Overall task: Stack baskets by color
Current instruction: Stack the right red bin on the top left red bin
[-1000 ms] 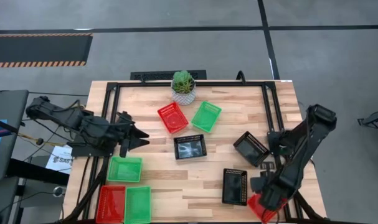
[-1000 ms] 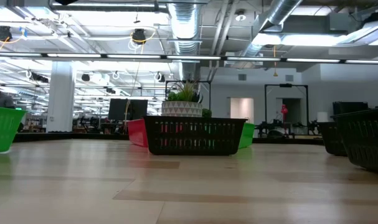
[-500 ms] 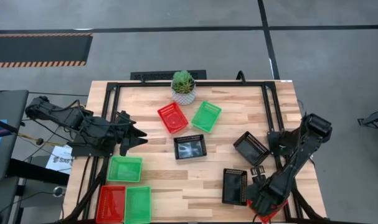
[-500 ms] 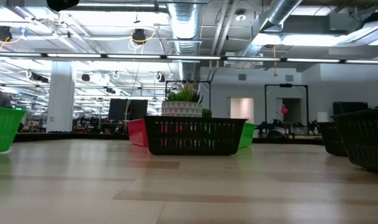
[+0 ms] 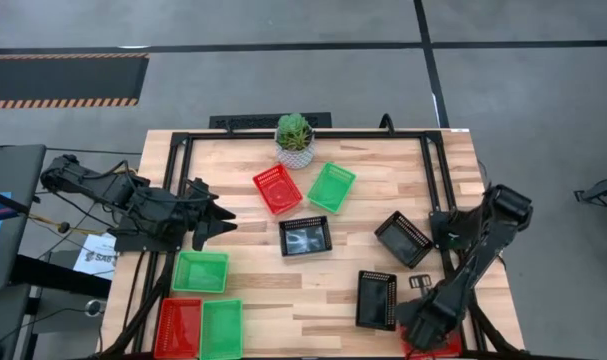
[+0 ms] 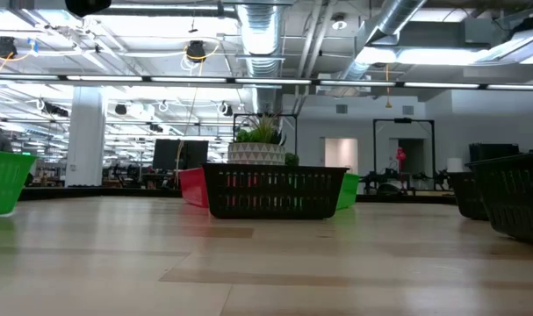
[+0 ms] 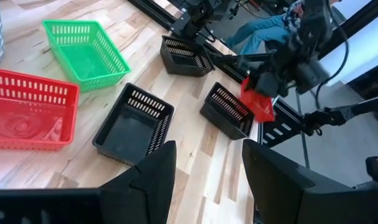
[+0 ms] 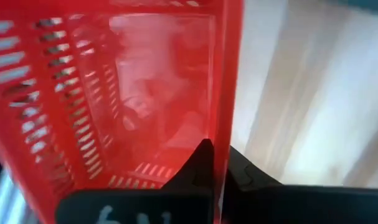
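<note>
My right gripper (image 5: 429,330) points down at the table's near right corner, shut on a red basket (image 5: 423,347), which the arm mostly hides; the left wrist view shows that basket (image 7: 257,101) under the gripper. Resting flat on the table are a red basket (image 5: 277,189), a green basket (image 5: 331,187) and three black baskets (image 5: 305,236), (image 5: 403,238), (image 5: 377,299). At the near left stand a green basket (image 5: 200,271), a red basket (image 5: 178,327) and another green basket (image 5: 221,329). My left gripper (image 7: 207,180) hovers open above the table's left side. My right gripper pinches one side wall of the red basket at its rim (image 8: 225,134), one finger (image 8: 200,163) inside the basket and the other outside. The fingers come from above, pointing down. The basket sits tilted at the table's edge (image 7: 261,112); whether it is clear of the table I cannot tell.
A potted plant (image 5: 294,139) stands at the far edge, behind the red and green baskets. Black frame rails (image 5: 438,190) run along the table's left, right and far sides. Bare wood lies between the middle black basket and the near edge (image 5: 303,320).
My right gripper has sunk and gone toward the table's near edge, down onto the red basket at the corner, so the arm now covers more of that basket. The other baskets have kept their places.
</note>
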Tool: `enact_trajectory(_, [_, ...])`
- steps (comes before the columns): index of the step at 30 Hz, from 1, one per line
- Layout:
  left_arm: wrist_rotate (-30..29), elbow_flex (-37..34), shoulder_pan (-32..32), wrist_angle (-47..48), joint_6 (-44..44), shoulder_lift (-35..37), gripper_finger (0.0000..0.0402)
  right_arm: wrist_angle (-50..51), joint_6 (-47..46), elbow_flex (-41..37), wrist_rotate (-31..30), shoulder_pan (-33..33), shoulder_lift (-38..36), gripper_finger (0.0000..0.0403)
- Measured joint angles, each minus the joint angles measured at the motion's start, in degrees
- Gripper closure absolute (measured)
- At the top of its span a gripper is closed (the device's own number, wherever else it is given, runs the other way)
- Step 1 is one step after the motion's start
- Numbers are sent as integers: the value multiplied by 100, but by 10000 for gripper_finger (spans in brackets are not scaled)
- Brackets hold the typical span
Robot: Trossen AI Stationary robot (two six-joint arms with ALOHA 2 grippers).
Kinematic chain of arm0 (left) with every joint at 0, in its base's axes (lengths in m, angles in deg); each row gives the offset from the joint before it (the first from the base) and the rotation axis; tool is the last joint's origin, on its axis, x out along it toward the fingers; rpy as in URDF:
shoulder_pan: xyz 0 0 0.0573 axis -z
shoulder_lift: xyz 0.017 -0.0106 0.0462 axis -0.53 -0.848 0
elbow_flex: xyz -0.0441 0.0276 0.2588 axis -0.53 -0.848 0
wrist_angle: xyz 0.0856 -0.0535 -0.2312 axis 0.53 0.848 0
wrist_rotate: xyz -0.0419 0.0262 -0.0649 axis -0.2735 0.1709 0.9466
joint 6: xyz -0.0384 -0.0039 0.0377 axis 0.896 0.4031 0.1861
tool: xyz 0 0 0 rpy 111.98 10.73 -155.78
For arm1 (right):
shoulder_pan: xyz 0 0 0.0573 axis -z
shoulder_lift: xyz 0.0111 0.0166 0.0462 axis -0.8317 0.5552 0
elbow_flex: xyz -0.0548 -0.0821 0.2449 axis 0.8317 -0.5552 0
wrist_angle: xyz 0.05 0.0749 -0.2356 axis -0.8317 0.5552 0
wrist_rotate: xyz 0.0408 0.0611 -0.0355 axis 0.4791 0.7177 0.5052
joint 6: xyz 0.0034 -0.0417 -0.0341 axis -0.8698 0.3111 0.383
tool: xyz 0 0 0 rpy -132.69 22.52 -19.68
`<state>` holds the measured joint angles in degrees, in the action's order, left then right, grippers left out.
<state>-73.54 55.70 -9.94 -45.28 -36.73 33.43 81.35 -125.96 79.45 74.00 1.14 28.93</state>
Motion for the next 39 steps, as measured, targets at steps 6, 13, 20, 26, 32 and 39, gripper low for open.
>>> enact_trajectory(6, [135, 15, -4, 20, 99, 119, 228, 1010, -897, 461, 12, 106, -1122, 395])
enact_trajectory(13, [-25, 290, -4, -17, 186, 713, 228, 1592, -1568, 1560, -1661, 1449, -2335, 398])
enact_trajectory(20, [-485, 310, -4, 166, 187, 1330, 228, 290, 134, 2082, -2533, 4571, -2044, 399])
enact_trajectory(26, [-669, 310, -4, 377, 195, 1592, 228, -1086, 986, 2560, -987, 6384, -735, 399])
enact_trajectory(32, [-749, 310, -4, 525, 121, 1611, 228, -1073, 1723, 3603, -108, 6996, 745, 399])
enact_trajectory(39, [-743, 310, -4, 608, 101, 1613, 228, -704, 2065, 4764, 171, 7192, 2178, 399])
